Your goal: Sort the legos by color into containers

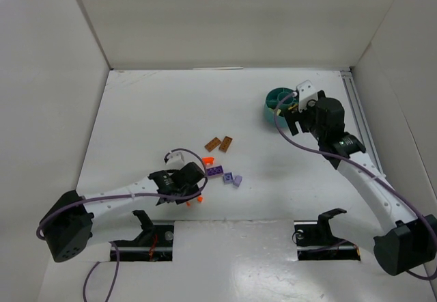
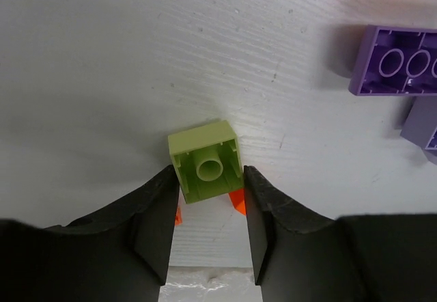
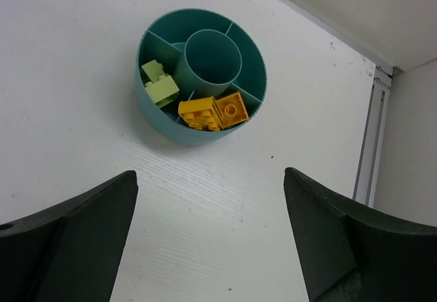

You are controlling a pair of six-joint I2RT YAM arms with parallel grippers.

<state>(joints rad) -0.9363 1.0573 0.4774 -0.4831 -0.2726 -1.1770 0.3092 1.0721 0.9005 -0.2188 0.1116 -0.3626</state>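
- Top external view showed the sort partly done: on the table (image 1: 136, 111) near the left arm lay small orange pieces (image 1: 199, 198), then a purple brick (image 1: 216, 171), two lavender bricks (image 1: 233, 179) and two brown bricks (image 1: 218, 143), all loose and unsorted.
- Further right, the teal dish (image 3: 157, 121) held two light green bricks (image 3: 158, 83) in one compartment and two yellow-orange bricks (image 3: 212, 113) in the next. The inner ring and the other visible compartments looked bare.
- By my reckoning, most of the pieces were yet to be sorted.
- Left gripper (image 2: 208, 179) reached low over the loose pile, arm stretched flat. Its jaws were closing on both sides of a light green brick (image 2: 205, 162) lying studs-down on the table, so it was not yet pinched or lifted.
- Right gripper (image 3: 208, 175) hung above the table just beside the dish, jaws spread wide and holding nothing.
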